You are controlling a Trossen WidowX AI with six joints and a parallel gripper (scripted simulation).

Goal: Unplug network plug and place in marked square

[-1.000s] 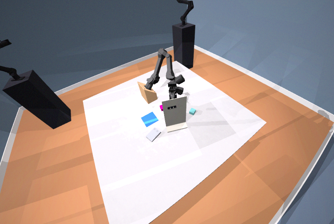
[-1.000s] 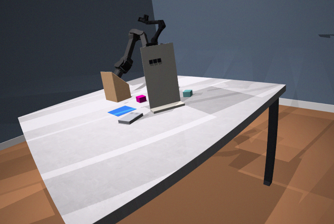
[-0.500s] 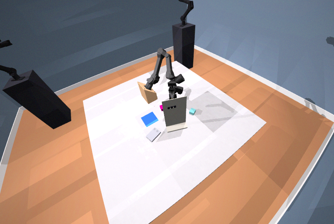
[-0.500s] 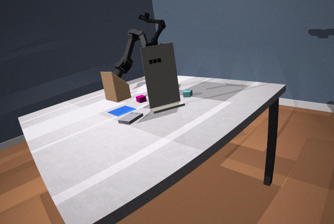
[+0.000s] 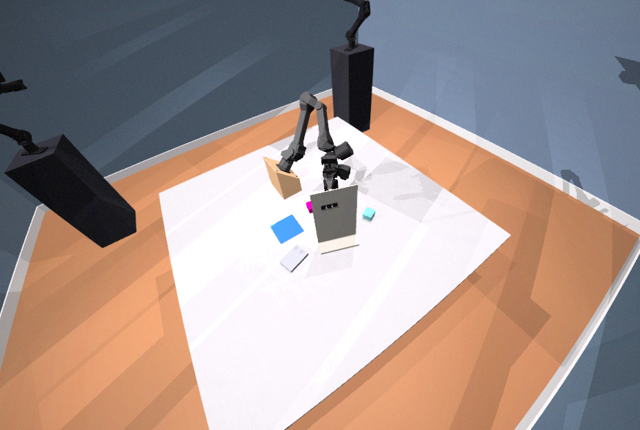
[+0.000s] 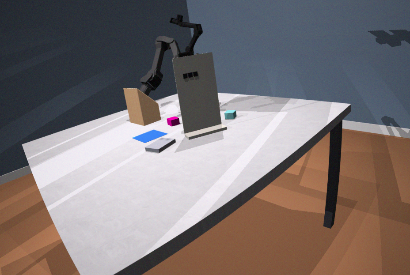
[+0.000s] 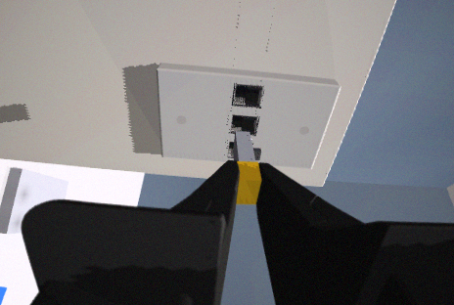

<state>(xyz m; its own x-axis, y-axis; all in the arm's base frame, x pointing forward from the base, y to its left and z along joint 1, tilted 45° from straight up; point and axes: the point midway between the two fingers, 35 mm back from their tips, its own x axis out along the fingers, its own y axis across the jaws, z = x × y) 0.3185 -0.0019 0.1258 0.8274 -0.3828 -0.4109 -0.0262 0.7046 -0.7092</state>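
Observation:
The plug (image 7: 249, 185) shows in the wrist view as a yellow body with a narrow grey front part. My gripper (image 7: 246, 172) (image 5: 330, 186) is shut on it, one fingertip on each side. The plug's grey end appears out of the socket, in front of the light faceplate (image 7: 205, 107); a small gap there is hard to judge. The upright panel (image 5: 336, 223) (image 6: 198, 99) hides my fingers in the exterior view. Dark socket openings (image 7: 248, 96) show on the faceplate. The marked blue square (image 5: 287, 228) (image 6: 149, 136) lies flat on the table.
A grey flat box (image 5: 294, 258) (image 6: 160, 145) lies beside the square. A magenta block (image 5: 310, 206) (image 6: 173, 121) and a teal block (image 5: 368, 213) (image 6: 230, 114) sit on either side of the panel. A tan wedge-shaped block (image 5: 283, 184) (image 6: 142, 110) stands near the arm.

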